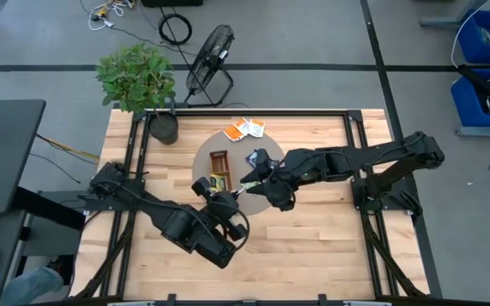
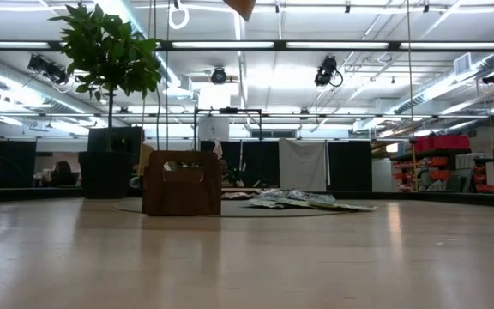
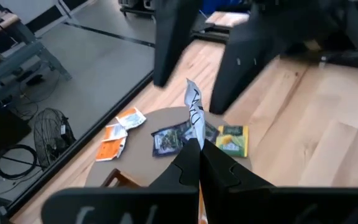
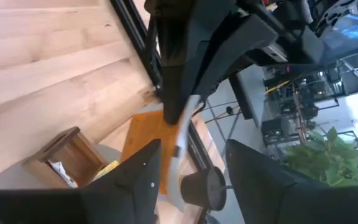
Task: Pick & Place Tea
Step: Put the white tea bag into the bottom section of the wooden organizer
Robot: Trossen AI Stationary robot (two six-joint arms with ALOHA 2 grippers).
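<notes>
My left gripper [image 3: 199, 158] is shut on an orange-and-white tea sachet [image 3: 194, 109] above the round grey mat [image 1: 201, 163]. My right gripper [image 4: 191, 180] is open and faces it; its fingers [image 3: 166, 50] stand on either side of the sachet's free end, and I cannot tell whether they touch it. More tea sachets lie flat on the mat: orange-and-white ones [image 3: 120, 132], a dark blue one [image 3: 168, 139] and a yellow-green one [image 3: 232, 139]. The wooden tray [image 1: 219, 166] stands on the mat beside them. My left gripper pinches one end [image 3: 197, 138] of the sachet between its two shut fingertips. The sachet stands out beyond the fingertips, edge-on and slightly bent, lifted clear of the mat. In the right wrist view it shows as an orange panel with a pale strip [image 4: 184, 124] along it, below the left fingers.
A potted plant [image 1: 164, 127] stands at the table's far left corner. A floor fan [image 1: 211, 59] is beyond the far edge. Dark frame rails [image 1: 354, 136] run along the table's sides. Bare wood [image 1: 330, 246] lies toward the near edge.
</notes>
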